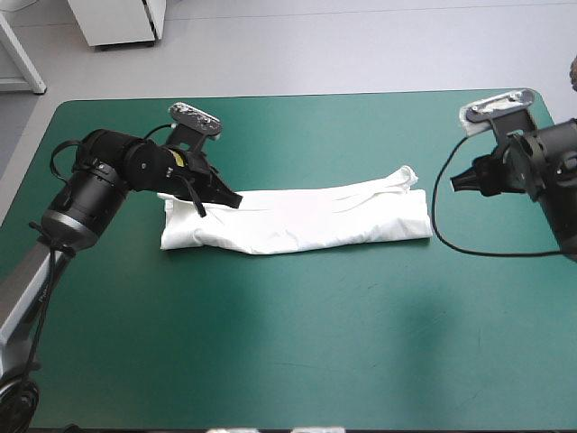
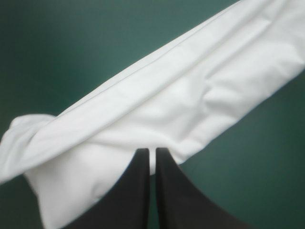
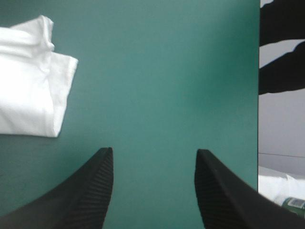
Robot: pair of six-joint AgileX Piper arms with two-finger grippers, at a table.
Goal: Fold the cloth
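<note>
The white T-shirt [image 1: 297, 221] lies as a long narrow folded band across the middle of the teal-green cover, running left to right. My left gripper [image 1: 233, 199] is well above the band's left end. Its black fingers [image 2: 138, 181] are all but shut, with nothing held between them [image 2: 152, 150]. My right gripper [image 1: 455, 180] hovers just beyond the band's right end, apart from it. In its own view it stands open [image 3: 155, 151] over bare cover, the shirt's right end [image 3: 28, 90] off to one side.
The table's right edge [image 3: 259, 95] runs close beside my right gripper, with the corner [image 1: 541, 95] behind it. A broad stretch of teal-green cover [image 1: 315, 343] lies between the shirt and the near edge.
</note>
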